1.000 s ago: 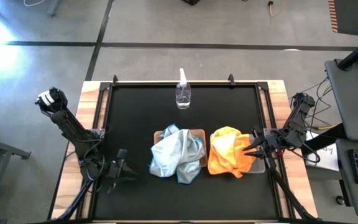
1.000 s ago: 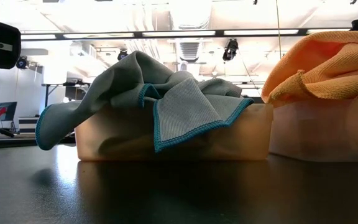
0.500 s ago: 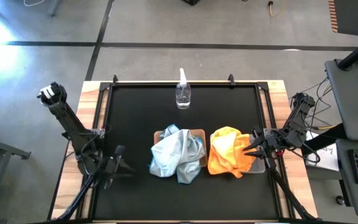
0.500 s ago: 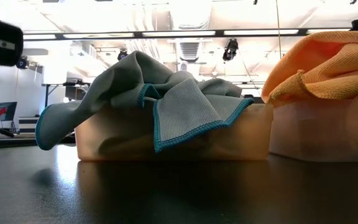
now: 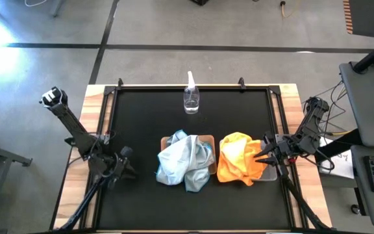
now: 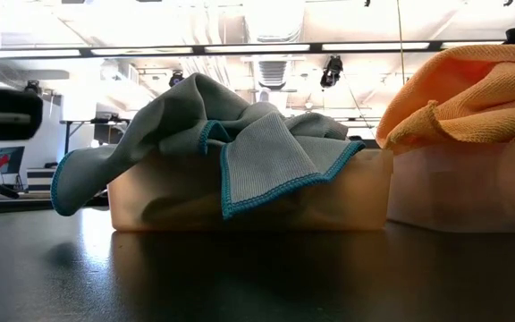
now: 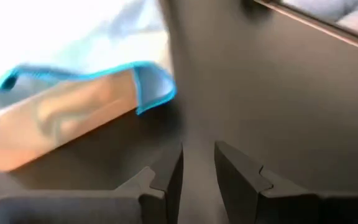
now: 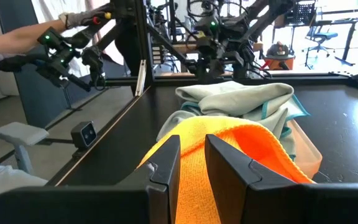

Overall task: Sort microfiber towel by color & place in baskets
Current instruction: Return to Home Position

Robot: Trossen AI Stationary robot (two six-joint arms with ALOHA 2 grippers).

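Orange towel (image 8: 229, 149) just beyond right gripper (image 8: 191, 163), jaws narrowly apart, empty

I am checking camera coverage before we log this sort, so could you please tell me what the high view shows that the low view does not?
Only the high view shows the small clear spray bottle at the back of the black table and the right gripper beside the orange pile. Only the low view shows the room's ceiling lights behind. Both show the pale blue-grey microfiber towels spilling over the tan-brown basket and the bright orange towels on the translucent grey basket.
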